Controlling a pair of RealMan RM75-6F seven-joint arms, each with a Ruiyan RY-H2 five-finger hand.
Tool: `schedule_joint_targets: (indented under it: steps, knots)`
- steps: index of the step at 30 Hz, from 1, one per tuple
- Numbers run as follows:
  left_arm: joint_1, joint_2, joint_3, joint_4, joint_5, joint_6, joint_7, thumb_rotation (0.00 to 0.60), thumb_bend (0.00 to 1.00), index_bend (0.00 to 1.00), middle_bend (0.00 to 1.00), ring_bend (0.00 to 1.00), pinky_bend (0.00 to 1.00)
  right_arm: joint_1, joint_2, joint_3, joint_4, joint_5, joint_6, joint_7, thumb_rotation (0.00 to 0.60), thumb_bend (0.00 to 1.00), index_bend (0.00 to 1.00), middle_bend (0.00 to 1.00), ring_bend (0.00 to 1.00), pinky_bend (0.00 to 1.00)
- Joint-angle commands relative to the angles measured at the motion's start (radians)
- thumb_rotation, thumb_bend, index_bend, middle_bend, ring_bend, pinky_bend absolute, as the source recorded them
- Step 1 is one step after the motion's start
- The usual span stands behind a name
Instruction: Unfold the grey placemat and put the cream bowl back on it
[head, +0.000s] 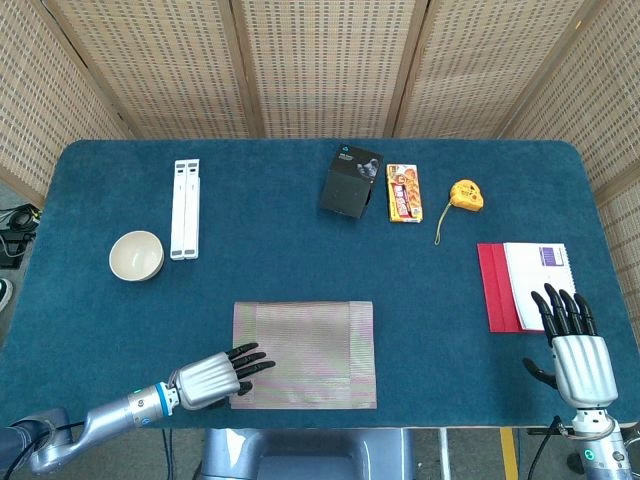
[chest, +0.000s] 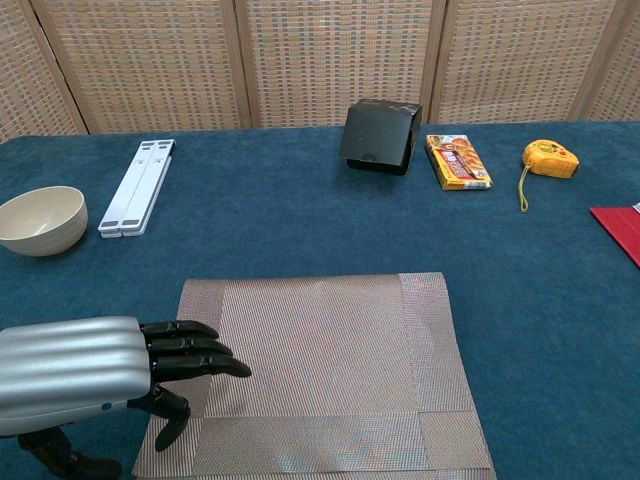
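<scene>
Left hand (head: 212, 378) is low, fingers spread and holding nothing, over the grey placemat's (head: 305, 353) near-left corner. Cream bowl (head: 136, 255) sits well left on the counter (head: 270, 250), beside a white stand (head: 185, 208). Right hand (head: 572, 345) is spread and holding nothing near a red notebook (head: 494, 286).

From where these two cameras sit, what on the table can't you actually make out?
- Left hand, chest view: its own back hides whether the fingertips touch the grey placemat.
- Placemat, chest view: its near edge meets the frame's bottom.
- Right hand: seen only in head view, its wrist cut by the bottom edge.
- Red folder: only a corner shows in chest view.
- Snack box: print too small to read.
- Cream bowl: underside hidden.
</scene>
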Motion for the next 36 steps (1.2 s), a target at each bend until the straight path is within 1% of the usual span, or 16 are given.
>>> schedule_joint_targets:
  steps: [1,9,14,18,23,27,36]
  knots:
    - [-0.001,0.003,0.003,-0.003,-0.005,0.005,0.006,0.600,0.26,0.48,0.00,0.00,0.00,0.000,0.001,0.000,0.000,0.001,0.000,0.002,0.600,0.00,0.03,0.00,0.00,0.00]
    - [-0.010,-0.012,0.010,-0.001,-0.021,-0.007,0.024,0.600,0.26,0.48,0.00,0.00,0.00,0.001,0.001,-0.002,-0.002,-0.001,-0.003,0.000,0.600,0.00,0.03,0.00,0.00,0.00]
    - [-0.015,-0.036,0.000,-0.002,-0.038,-0.025,0.049,0.600,0.27,0.48,0.00,0.00,0.00,0.001,0.001,0.000,-0.003,0.002,-0.002,0.001,0.600,0.00,0.03,0.00,0.00,0.00]
    - [-0.028,-0.040,-0.003,-0.008,-0.049,-0.041,0.058,0.600,0.32,0.49,0.00,0.00,0.00,0.001,0.002,0.000,-0.004,0.004,-0.003,0.003,0.600,0.00,0.03,0.00,0.00,0.00]
    - [-0.038,-0.039,-0.010,-0.021,-0.062,-0.053,0.079,0.600,0.36,0.50,0.00,0.00,0.00,0.002,0.002,-0.001,-0.004,0.004,-0.005,0.003,0.600,0.00,0.03,0.00,0.00,0.00]
    - [-0.046,-0.038,-0.013,-0.035,-0.074,-0.063,0.086,0.600,0.41,0.51,0.00,0.00,0.00,0.001,0.004,-0.001,-0.006,0.006,-0.006,0.008,0.600,0.00,0.03,0.00,0.00,0.00]
    - [-0.056,-0.030,-0.013,-0.055,-0.097,-0.077,0.103,0.600,0.42,0.51,0.00,0.00,0.00,0.001,0.005,-0.002,-0.007,0.004,-0.005,0.008,0.600,0.00,0.03,0.00,0.00,0.00]
